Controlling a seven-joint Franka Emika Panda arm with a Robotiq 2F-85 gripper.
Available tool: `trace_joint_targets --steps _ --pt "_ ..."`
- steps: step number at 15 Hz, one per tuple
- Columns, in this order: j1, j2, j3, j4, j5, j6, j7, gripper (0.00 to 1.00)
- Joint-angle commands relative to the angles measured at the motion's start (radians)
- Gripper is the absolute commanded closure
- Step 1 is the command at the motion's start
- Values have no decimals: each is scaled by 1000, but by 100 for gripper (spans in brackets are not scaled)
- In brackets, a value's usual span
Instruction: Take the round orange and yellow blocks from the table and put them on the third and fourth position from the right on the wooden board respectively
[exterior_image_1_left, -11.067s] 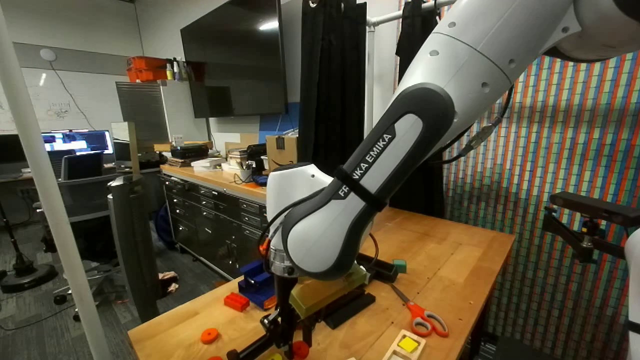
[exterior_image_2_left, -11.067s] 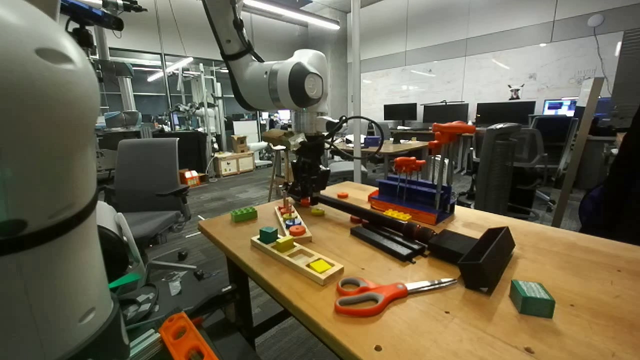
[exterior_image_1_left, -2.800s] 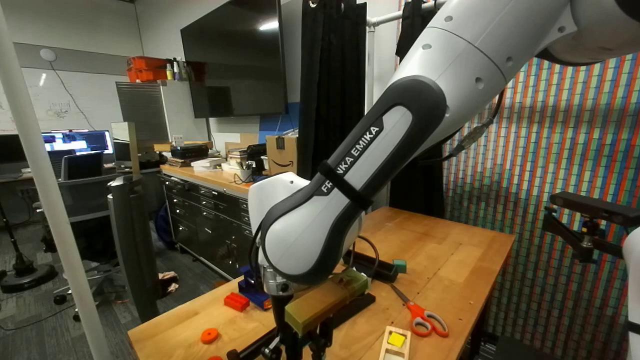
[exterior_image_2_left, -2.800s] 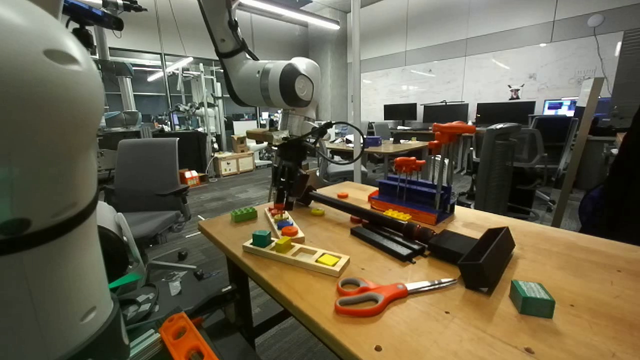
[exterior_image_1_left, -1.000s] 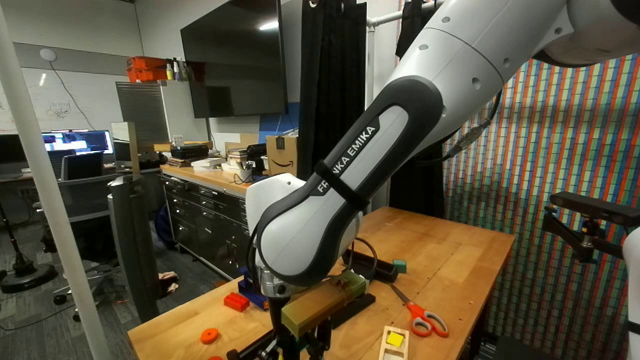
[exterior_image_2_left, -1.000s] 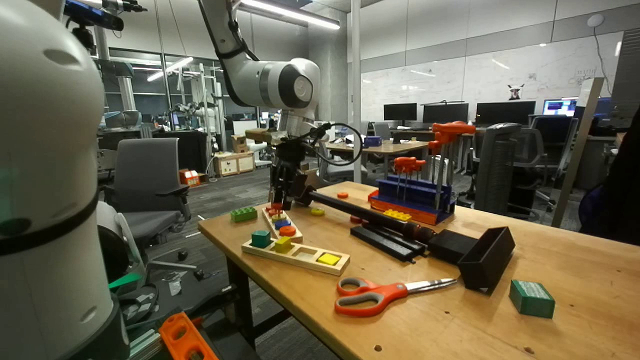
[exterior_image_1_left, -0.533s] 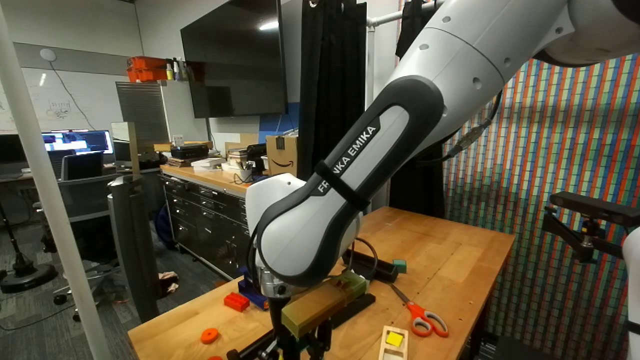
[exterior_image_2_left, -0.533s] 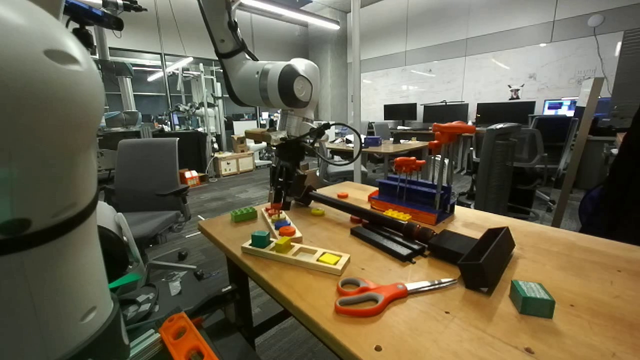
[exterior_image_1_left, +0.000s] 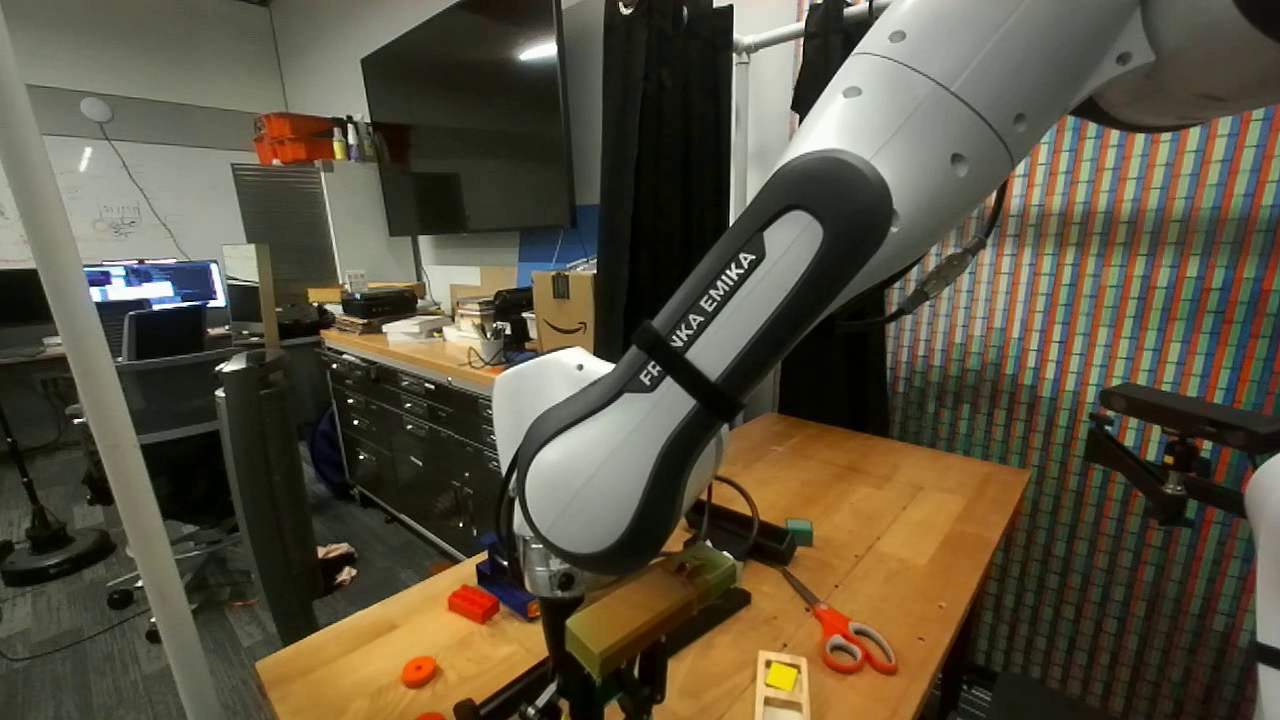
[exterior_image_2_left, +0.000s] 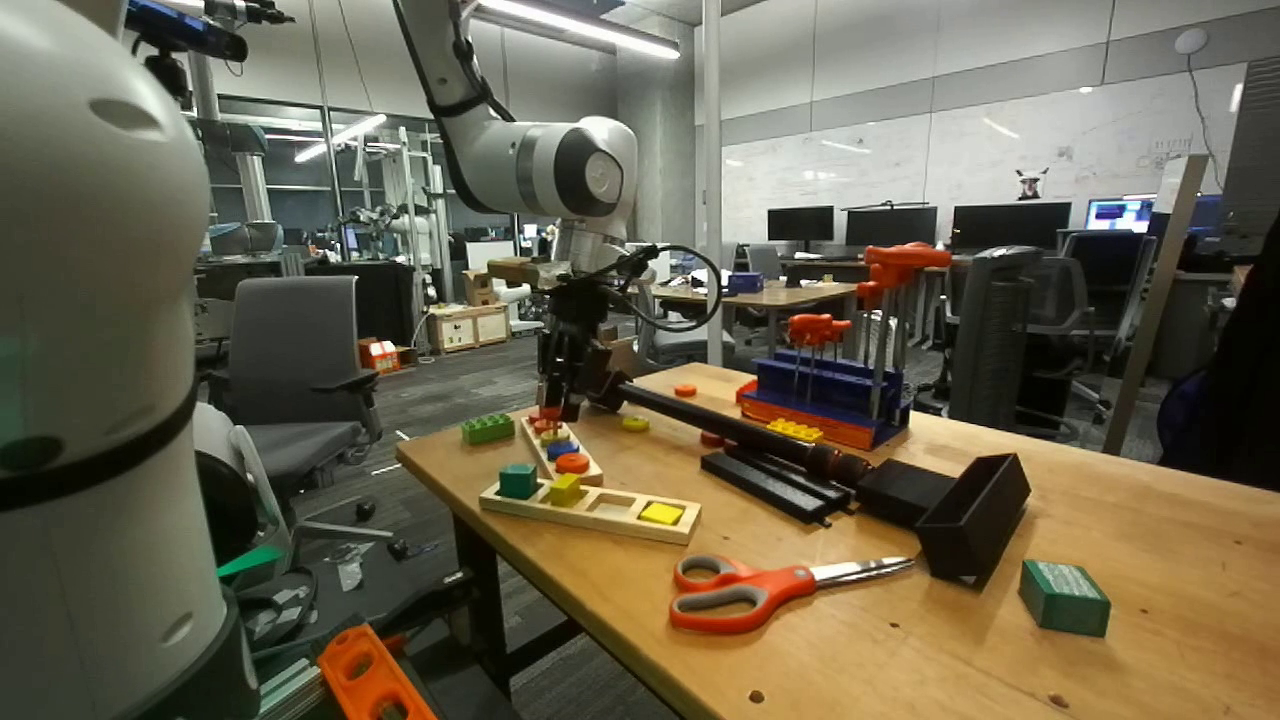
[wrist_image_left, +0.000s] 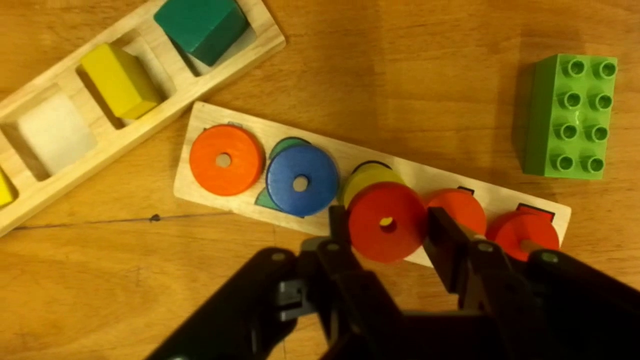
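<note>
One holed red disc (wrist_image_left: 385, 245) pinched in hand (wrist_image_left: 386, 225) over pegged wooden board (wrist_image_left: 417, 176).

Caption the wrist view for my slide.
Gripper holding a red disc over the wooden peg board, with a green toy brick nearby.

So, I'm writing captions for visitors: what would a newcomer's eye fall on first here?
Probably the big white robot arm, slanting across an exterior view. Next, in the wrist view, the red disc held in the gripper over the pegged board. Then the orange-handled scissors lying on the table.
</note>
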Motion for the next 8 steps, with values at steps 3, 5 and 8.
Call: trace_joint_targets --steps 3,5,8 --pt "8 -35 4 -33 2 -11 34 76" --pt "8 -41 4 -39 1 -10 40 76" --pt "9 -42 5 -49 0 -10 45 76"
